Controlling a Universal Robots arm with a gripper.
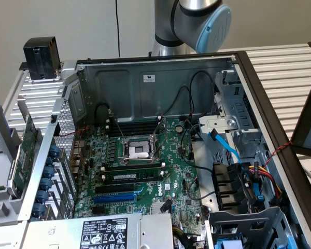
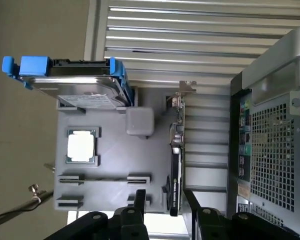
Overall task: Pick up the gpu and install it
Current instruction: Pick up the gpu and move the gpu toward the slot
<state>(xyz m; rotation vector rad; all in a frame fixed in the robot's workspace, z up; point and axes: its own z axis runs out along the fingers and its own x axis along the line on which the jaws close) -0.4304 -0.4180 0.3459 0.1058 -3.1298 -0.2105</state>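
A slatted white desk [image 2: 190, 30] carries an open case [image 2: 275, 125] and, just beside its vented rear wall, a grey tray [image 2: 110, 160]. On the tray we see a hard drive [image 2: 85, 92] in a blue caddy at one end and a CPU [image 2: 81, 146] lying flat. The gpu [image 2: 176, 170] stands on its edge in a slot along the tray's edge nearest the case, bracket end toward the drive.

The pincer [image 2: 164, 196] is partly open and holds nothing. Its two black fingers [image 2: 139, 202] are still above the gpu's far end, and the card looks closer to one finger than the other.

We judge that this offset is the main risk: when closing, the nearer finger could meet the card first and tilt it in its slot. A grip so near the end could let the card swing or slip. The case wall is close, so a sideways lift could knock the card against it.
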